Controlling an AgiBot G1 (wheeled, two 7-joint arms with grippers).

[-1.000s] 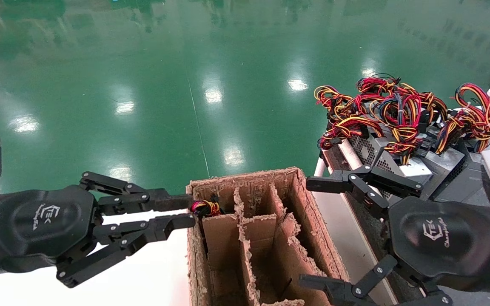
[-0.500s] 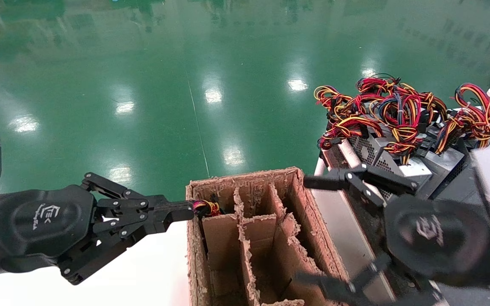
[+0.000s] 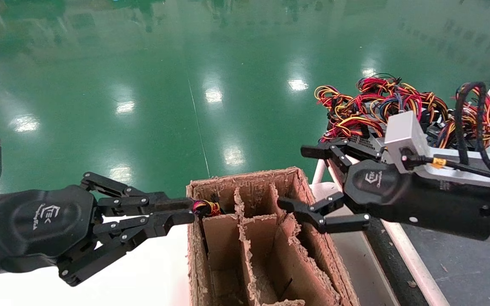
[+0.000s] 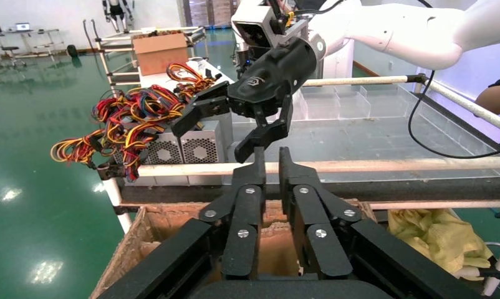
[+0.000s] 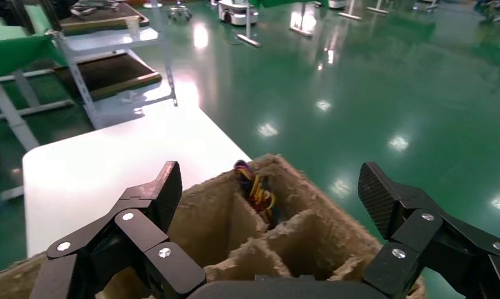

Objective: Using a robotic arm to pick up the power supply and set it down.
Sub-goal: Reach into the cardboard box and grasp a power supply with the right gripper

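Grey metal power supplies [image 3: 366, 144] with coloured wire bundles lie on the rack at right, just behind the right gripper [image 3: 326, 185], spread wide above the cardboard divider box [image 3: 313, 208], while the left gripper [image 3: 185, 211], narrowly parted, rests at the box's left edge.

Three cameras: one high on the head, one close on each wrist.

The head view looks forward and down over the cardboard box [image 3: 266, 238], with the green floor [image 3: 143, 85] beyond, the left gripper [image 3: 183, 211] at its left and the right gripper [image 3: 328, 187] at its right. The left wrist view looks along its own near-shut fingers [image 4: 252, 187], close over the box rim [image 4: 141, 227], across to the right gripper [image 4: 225, 128] and the pile of power supplies [image 4: 185, 146]. The right wrist view looks past its wide-spread fingers [image 5: 163, 190] down onto the box [image 5: 278, 240] and white table [image 5: 116, 162]. All three share the box.
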